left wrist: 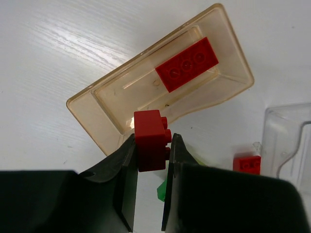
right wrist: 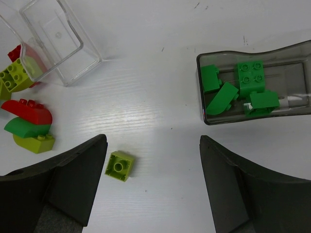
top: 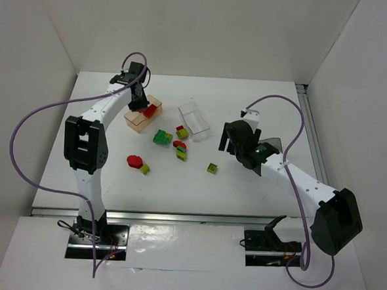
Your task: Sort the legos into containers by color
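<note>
Your left gripper point(left wrist: 151, 144) clamps a red studded brick point(left wrist: 148, 133); sides hidden by jaws | right gripper point(right wrist: 152, 148) wide open, empty

1. Top external: fixed high above and behind the arm bases point(top: 89, 237), facing down and toward the far wall point(top: 201, 27). It is the widest and most distant view and takes in the whole table point(top: 243, 187).
2. Left wrist: carried on the left arm point(top: 88, 145) at far left, facing steeply down, close over the orange tub point(left wrist: 82, 104). The left gripper point(left wrist: 151, 143), clamped on a red lego point(left wrist: 148, 127), fills the bottom edge.
3. Right wrist: carried on the right arm point(top: 296, 181) at centre right, facing straight down, a little farther off the table. The right gripper point(right wrist: 152, 145), spread wide, frames the bottom corners, with the grey tub point(right wrist: 291, 82) at right.
4. Shared: the clear tub point(top: 194, 119) shows in all three views, at the right edge of the left wrist view and the top left of the right wrist view.
</note>
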Controlling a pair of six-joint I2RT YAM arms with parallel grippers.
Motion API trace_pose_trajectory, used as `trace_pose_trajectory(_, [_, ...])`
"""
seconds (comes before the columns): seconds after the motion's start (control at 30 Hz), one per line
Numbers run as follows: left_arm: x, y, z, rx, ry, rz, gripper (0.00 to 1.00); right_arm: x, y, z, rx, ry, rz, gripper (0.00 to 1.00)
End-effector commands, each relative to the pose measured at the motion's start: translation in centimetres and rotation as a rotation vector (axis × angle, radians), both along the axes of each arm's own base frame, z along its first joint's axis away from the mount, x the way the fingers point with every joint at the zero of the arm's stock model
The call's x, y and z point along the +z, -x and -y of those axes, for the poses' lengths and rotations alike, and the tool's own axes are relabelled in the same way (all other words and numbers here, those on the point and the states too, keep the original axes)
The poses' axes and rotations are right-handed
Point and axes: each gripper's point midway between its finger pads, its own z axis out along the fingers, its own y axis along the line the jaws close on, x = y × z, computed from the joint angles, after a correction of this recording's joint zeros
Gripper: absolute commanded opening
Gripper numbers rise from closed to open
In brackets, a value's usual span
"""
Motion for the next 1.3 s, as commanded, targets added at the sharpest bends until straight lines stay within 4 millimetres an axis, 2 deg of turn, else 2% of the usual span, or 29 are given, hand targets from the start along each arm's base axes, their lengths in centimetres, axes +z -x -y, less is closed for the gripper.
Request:
trace_pose_trajectory(0.0, [-0.5, -0.5, -0.3, -0.004, -0.027, -0.019, 0.23, 0.9, 0.0, 0.8, -0.017, 0.012, 0.023, 0.84])
trace_pose_trajectory(0.07, [-0.5, -0.6, -0.7, 0.013, -0.022, -0.018, 0.47, 0.8, 0.0, 1.2, -0.026, 0.017, 0.015, 0.84])
trace_pose_trajectory(0.1, [-0.5, -0.6, -0.7, 0.013, -0.022, -0.018, 0.72, 1.1, -0.1, 1.1, -0.026, 0.012, 0.023, 0.84])
trace_pose_trajectory(0.13, [0.0, -0.3, -0.8, 0.013, -0.022, -0.016, 0.83, 1.1, -0.1, 1.1, -0.026, 0.012, 0.023, 0.84])
trace_pose_trajectory(0.17, [0.0, -0.3, -0.8, 0.004, -0.028, -0.018, 0.88, 1.1, -0.1, 1.1, -0.026, 0.012, 0.023, 0.84])
trace_pose_trajectory(0.23, [1.3, 0.6, -1.0, 0.004, -0.026, -0.006, 0.88, 1.1, -0.1, 1.1, -0.026, 0.012, 0.023, 0.84])
trace_pose_trajectory(0.3, [1.1, 2.8, -0.8, 0.014, -0.037, -0.029, 0.83, 1.1, -0.1, 1.1, -0.026, 0.012, 0.023, 0.84])
trace_pose_trajectory(0.33, [3.1, 3.9, -1.3, 0.051, -0.036, 0.016, 0.82, 1.1, -0.1, 1.1, -0.026, 0.012, 0.023, 0.84])
trace_pose_trajectory(0.37, [1.5, 5.8, -1.3, 0.055, -0.05, -0.021, 0.82, 1.1, -0.1, 1.1, -0.026, 0.012, 0.023, 0.84])
trace_pose_trajectory(0.4, [1.3, 7.0, -1.1, 0.054, -0.046, -0.031, 0.78, 0.7, 0.0, 1.2, -0.026, 0.018, 0.014, 0.84])
trace_pose_trajectory(0.43, [2.4, 8.1, -1.3, 0.093, -0.024, 0.008, 0.78, 0.6, 0.1, 1.0, -0.017, 0.012, 0.01, 0.84])
trace_pose_trajectory(0.47, [0.2, 10.3, -1.6, 0.102, -0.021, -0.056, 0.78, 0.6, 0.1, 1.0, -0.017, 0.011, 0.009, 0.84])
trace_pose_trajectory(0.5, [-0.3, 11.2, -1.4, 0.104, -0.003, -0.061, 0.78, 0.6, 0.2, 0.8, -0.009, 0.005, 0.005, 0.84])
trace_pose_trajectory(0.53, [0.0, 12.3, -1.0, 0.097, 0.036, -0.05, 0.8, 0.6, 0.2, 0.8, -0.009, 0.005, 0.005, 0.84])
trace_pose_trajectory(0.57, [-2.1, 14.1, -0.9, 0.084, 0.034, -0.092, 0.82, 0.6, 0.2, 0.8, -0.009, 0.005, 0.005, 0.84])
trace_pose_trajectory(0.6, [-2.7, 15.0, -0.6, 0.078, 0.037, -0.098, 0.85, 0.6, 0.2, 0.8, -0.009, 0.005, 0.005, 0.85])
trace_pose_trajectory(0.63, [-3.2, 15.8, -0.2, 0.077, 0.05, -0.106, 0.95, 0.6, 0.3, 0.5, 0.0, 0.005, 0.005, 0.85])
trace_pose_trajectory(0.67, [-4.2, 17.1, -0.8, 0.099, 0.04, -0.122, 0.99, 0.6, 0.3, 0.5, 0.0, 0.005, 0.005, 0.85])
trace_pose_trajectory(0.77, [-5.3, 18.2, -0.4, 0.182, 0.095, -0.145, 1.0, 0.4, 0.1, 0.4, 0.0, 0.005, 0.006, 0.86])
trace_pose_trajectory(0.8, [-6.2, 19.0, -0.3, 0.213, 0.116, -0.172, 1.0, 0.4, 0.1, 0.4, 0.0, 0.005, 0.005, 0.86])
trace_pose_trajectory(0.87, [-6.7, 19.1, 0.8, 0.261, 0.193, -0.175, 1.0, 0.1, 0.1, 0.4, 0.0, 0.011, -0.002, 0.88])
trace_pose_trajectory(0.93, [-8.0, 19.4, 1.2, 0.281, 0.185, -0.2, 1.0, 0.1, 0.1, 0.2, 0.008, 0.005, -0.006, 0.88])
trace_pose_trajectory(1.0, [-8.2, 18.7, 1.4, 0.301, 0.197, -0.192, 0.99, 0.4, 0.2, 0.2, 0.008, -0.001, 0.001, 0.88])
trace_pose_trajectory(1.1, [-8.9, 17.9, 1.7, 0.335, 0.206, -0.202, 0.92, 0.3, 0.3, 0.5, 0.001, 0.011, -0.004, 0.88])
trace_pose_trajectory(1.17, [-9.8, 17.9, 1.7, 0.338, 0.197, -0.222, 0.84, 0.3, 0.3, 0.5, 0.001, 0.011, -0.004, 0.89])
trace_pose_trajectory(1.27, [-9.8, 17.6, 1.6, 0.342, 0.186, -0.225, 0.74, 0.3, 0.3, 0.5, 0.001, 0.011, -0.004, 0.89])
